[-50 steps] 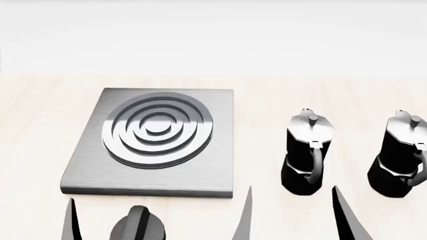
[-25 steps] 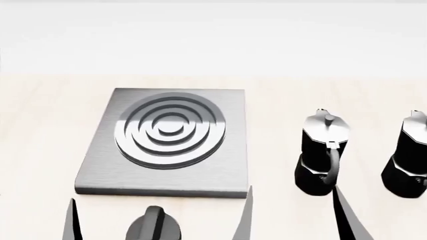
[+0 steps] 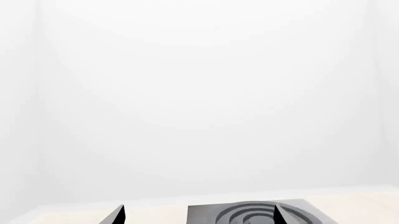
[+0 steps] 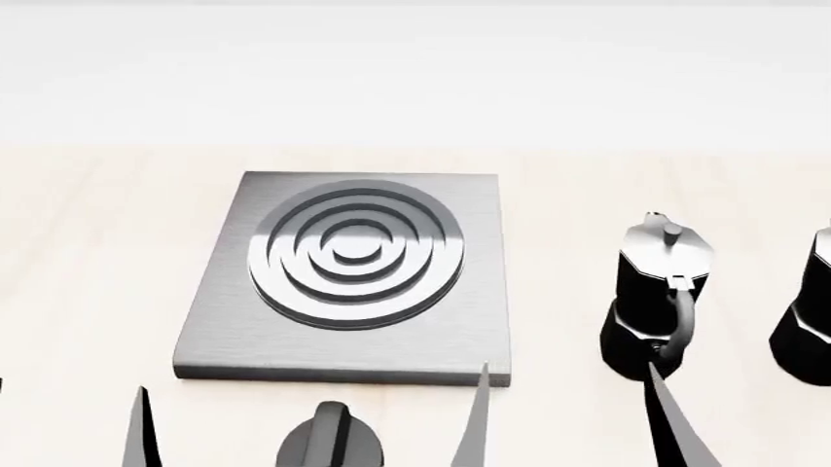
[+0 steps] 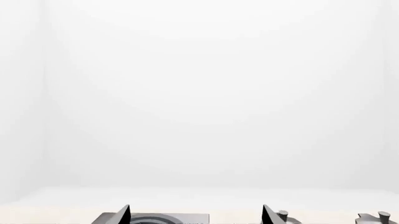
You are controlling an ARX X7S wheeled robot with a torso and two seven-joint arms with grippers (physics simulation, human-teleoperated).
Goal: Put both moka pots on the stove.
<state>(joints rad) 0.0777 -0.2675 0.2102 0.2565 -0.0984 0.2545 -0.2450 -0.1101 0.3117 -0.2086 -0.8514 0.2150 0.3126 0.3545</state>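
- Stove [image 4: 350,282] flat on the pale worktop [image 4: 78,253], about midway across it, burner rings bare.
- Nearer moka pot [image 4: 656,297] upright on the worktop just beside the stove's right edge, apart from it, handle turned toward the near edge.
- Second moka pot [image 4: 812,321] further toward the worktop's right edge, cut off by the head view's border; upright, well apart from the first.
- Black knob [image 4: 331,443] by the near edge, just in front of the stove.
- Left tool [image 4: 306,433]: fingers spread wide, nothing between them, the knob to their right; low at the near edge, short of the stove, stove straight ahead in the left wrist view.
- Right tool [image 5: 196,215]: both fingertips clear in the head view, one just in front of the nearer pot; two tips set apart in the right wrist view, empty, pot lids beyond one tip.
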